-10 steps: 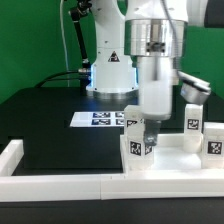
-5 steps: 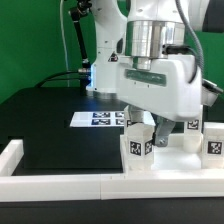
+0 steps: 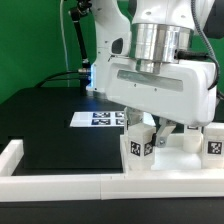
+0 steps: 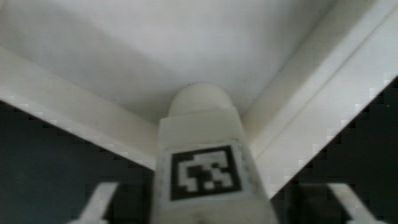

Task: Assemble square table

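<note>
The gripper is closing on a tagged white leg, which is standing upright between its jaws over the tabletop corner. Judging by this, leg fitting is underway; next it needs twisting home.

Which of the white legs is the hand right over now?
The leg nearest the exterior view's left, standing upright with its tag facing the camera. The hand sits right above it; the other leg stands apart at the exterior view's right edge.
</note>
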Action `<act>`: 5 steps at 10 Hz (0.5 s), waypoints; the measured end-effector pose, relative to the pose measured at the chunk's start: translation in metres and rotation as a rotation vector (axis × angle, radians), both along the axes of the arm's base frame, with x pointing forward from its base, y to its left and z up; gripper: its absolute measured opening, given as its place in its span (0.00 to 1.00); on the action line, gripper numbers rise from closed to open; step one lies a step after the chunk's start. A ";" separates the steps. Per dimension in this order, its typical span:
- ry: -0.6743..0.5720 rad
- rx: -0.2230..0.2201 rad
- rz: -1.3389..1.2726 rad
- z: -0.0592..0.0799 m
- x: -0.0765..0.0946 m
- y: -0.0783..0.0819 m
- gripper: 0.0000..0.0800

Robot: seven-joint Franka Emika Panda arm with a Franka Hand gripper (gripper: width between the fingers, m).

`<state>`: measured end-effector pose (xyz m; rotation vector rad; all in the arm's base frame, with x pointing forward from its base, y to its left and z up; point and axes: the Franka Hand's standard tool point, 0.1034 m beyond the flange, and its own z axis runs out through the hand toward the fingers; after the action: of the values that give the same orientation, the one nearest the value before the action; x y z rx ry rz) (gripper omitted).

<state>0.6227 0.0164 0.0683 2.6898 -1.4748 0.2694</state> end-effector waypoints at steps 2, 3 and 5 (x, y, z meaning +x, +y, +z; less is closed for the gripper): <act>-0.020 0.020 -0.152 0.000 0.000 0.000 0.36; -0.032 0.032 -0.232 0.000 0.000 0.000 0.36; -0.047 0.058 -0.401 -0.001 -0.001 0.001 0.36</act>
<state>0.6214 0.0176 0.0678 2.3658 -2.0137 0.2682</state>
